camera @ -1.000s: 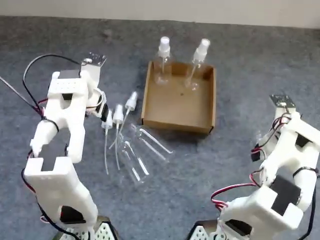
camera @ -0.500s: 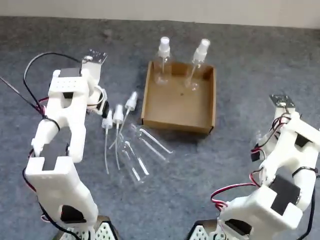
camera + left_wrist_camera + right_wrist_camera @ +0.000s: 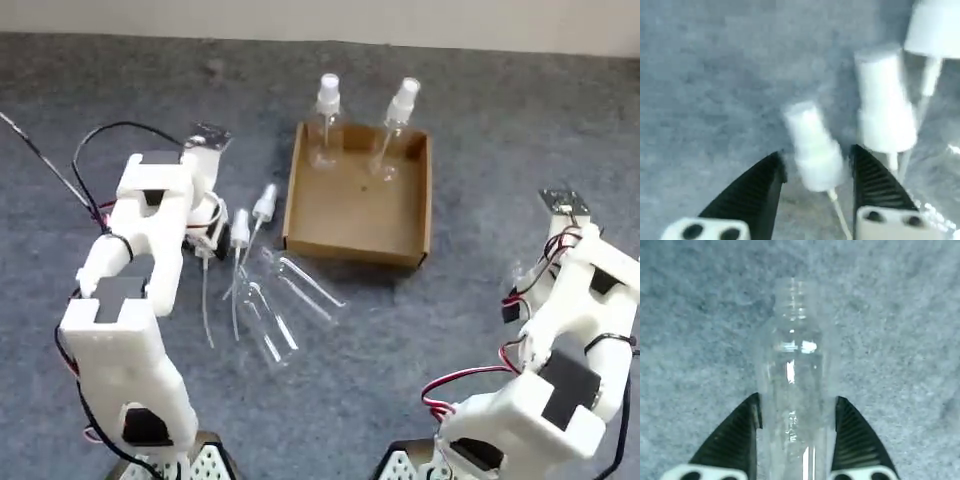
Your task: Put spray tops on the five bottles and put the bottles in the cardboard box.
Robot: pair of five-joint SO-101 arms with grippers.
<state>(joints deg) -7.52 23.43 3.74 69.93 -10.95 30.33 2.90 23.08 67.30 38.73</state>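
A grey, felt-like tabletop [image 3: 500, 90] is carrying a shallow square cardboard box [image 3: 355, 249]. Two capped bottles [image 3: 327, 135] of clear plastic are standing upright along its far wall, each wearing a white spray top. Two uncapped bottles [image 3: 268, 322], slim and see-through, are lying just in front of the box. Beside them, loose spray tops [image 3: 239, 228] with thin dip tubes are resting on the fabric. The left tool [image 3: 816, 156] is straddling the nearest spray top [image 3: 812, 150], a white ribbed cylinder, its black ridged jaws sitting narrowly apart on either side. The right tool [image 3: 797, 401] is gripping a clear bottle [image 3: 792, 365] at the body, threaded neck open and pointing away from the wrist
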